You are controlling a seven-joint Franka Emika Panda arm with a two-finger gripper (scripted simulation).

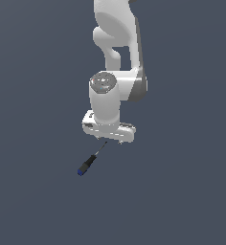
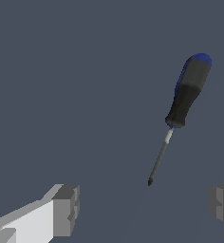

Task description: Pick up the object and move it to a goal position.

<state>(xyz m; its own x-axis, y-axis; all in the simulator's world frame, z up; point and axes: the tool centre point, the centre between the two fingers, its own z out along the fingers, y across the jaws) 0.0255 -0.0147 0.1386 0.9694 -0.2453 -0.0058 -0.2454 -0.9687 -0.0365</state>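
Note:
The object is a small screwdriver (image 1: 88, 163) with a black handle, a blue end cap and a thin shaft. It lies on the flat grey surface, its tip pointing toward the arm. In the wrist view the screwdriver (image 2: 182, 109) lies just ahead of the open fingers, nearer one finger than the other. My gripper (image 2: 143, 204) is open and empty, with two grey fingertips (image 2: 66, 209) wide apart. In the exterior view the gripper (image 1: 108, 139) hangs from the white hand just above the shaft's tip; its fingers are mostly hidden under the hand.
The white arm (image 1: 117, 52) rises behind the hand to the top of the exterior view. The grey surface (image 1: 182, 191) spreads all round with nothing else on it. No goal marker shows.

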